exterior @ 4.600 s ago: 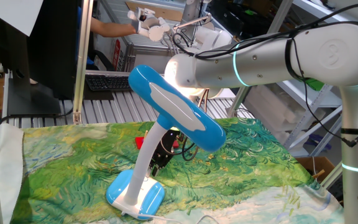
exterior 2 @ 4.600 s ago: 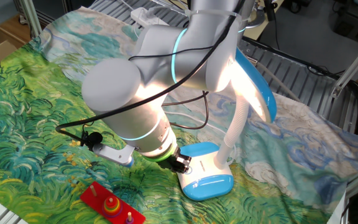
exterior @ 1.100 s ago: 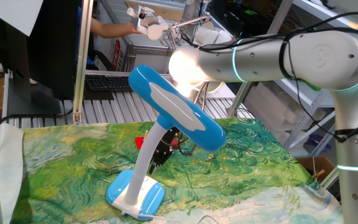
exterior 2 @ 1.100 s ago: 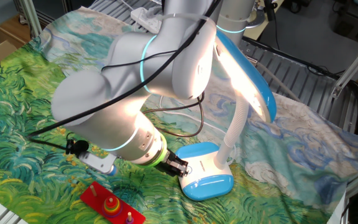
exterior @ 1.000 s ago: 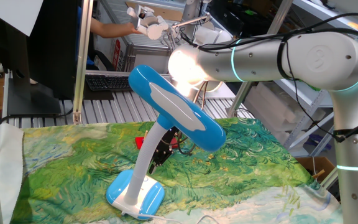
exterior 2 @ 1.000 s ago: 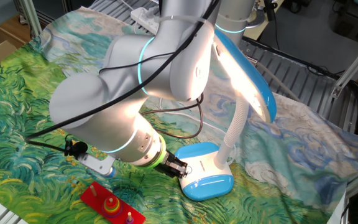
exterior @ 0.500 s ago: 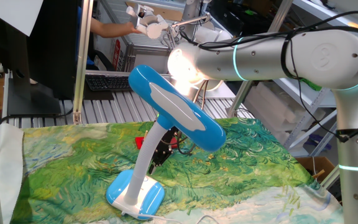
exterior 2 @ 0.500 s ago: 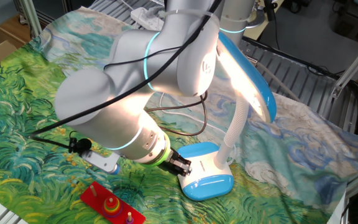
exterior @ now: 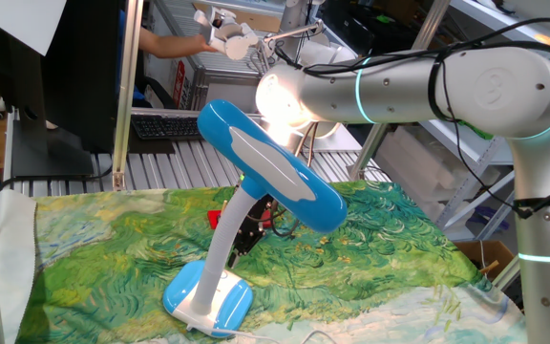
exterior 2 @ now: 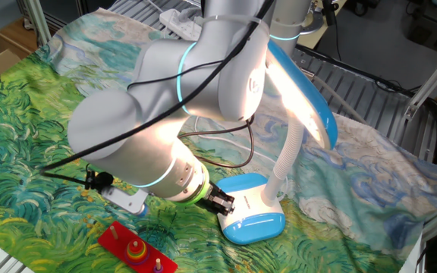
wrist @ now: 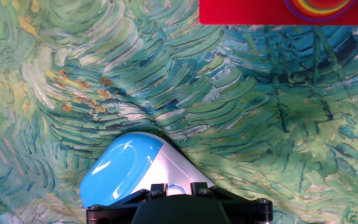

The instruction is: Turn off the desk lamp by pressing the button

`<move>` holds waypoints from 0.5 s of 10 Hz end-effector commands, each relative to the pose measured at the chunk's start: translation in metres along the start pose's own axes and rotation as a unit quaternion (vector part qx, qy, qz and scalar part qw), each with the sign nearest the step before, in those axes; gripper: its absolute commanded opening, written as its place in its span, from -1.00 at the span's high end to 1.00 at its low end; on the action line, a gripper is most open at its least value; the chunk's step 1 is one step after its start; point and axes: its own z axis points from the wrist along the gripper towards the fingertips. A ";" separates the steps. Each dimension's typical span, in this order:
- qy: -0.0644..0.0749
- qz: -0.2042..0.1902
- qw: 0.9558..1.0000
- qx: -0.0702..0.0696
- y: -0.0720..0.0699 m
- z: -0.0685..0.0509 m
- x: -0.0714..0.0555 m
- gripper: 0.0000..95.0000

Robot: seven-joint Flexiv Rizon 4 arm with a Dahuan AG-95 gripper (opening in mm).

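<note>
Your counter wears a green and blue painted-swirl cloth. Behind it you have metal shelving and a keyboard.

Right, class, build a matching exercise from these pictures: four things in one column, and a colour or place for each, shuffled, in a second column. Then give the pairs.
Things:
1. lamp head
2. lamp base
3. tablecloth
4. ring toy board

Descriptions:
A. red, at the table's near edge in the other fixed view
B. green and blue painted swirls
C. long, sky-blue with a white stripe, lit underneath
D. oval, blue and white, with the tool at its edge

Pairs: 1-C, 2-D, 3-B, 4-A
</note>
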 end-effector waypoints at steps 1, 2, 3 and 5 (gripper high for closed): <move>0.003 -0.003 1.000 0.005 0.000 0.000 -0.001 0.60; 0.003 -0.005 1.000 0.007 0.000 0.000 -0.001 0.60; 0.003 -0.005 1.000 0.009 0.000 0.000 -0.001 0.60; 0.005 -0.008 1.000 0.019 0.000 0.001 -0.002 0.60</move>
